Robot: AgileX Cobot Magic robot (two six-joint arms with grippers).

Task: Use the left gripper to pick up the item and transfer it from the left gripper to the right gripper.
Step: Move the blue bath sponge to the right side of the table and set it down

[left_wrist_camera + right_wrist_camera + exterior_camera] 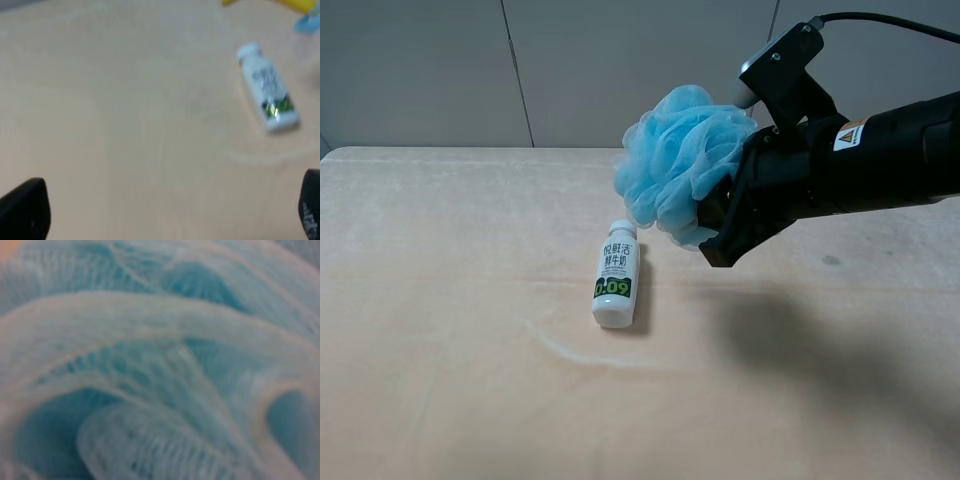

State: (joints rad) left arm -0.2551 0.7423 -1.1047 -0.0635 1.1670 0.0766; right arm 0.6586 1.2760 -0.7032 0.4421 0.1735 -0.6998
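Observation:
The light-blue mesh bath puff (675,165) hangs in the air above the table, held by my right gripper (720,225), whose black jaws close into its right side. The arm carries the yellow-triangle sticker. In the right wrist view the puff (160,360) fills the whole picture and hides the jaws. My left gripper (165,215) is open and empty, its black fingertips (25,210) wide apart over bare table. The left arm is out of the exterior high view. A corner of the puff (309,22) shows in the left wrist view.
A white bottle (616,275) lies on the beige table (440,330) just below and left of the puff; it also shows in the left wrist view (267,95). A yellow banana (280,4) lies beyond it. A grey wall stands behind the table.

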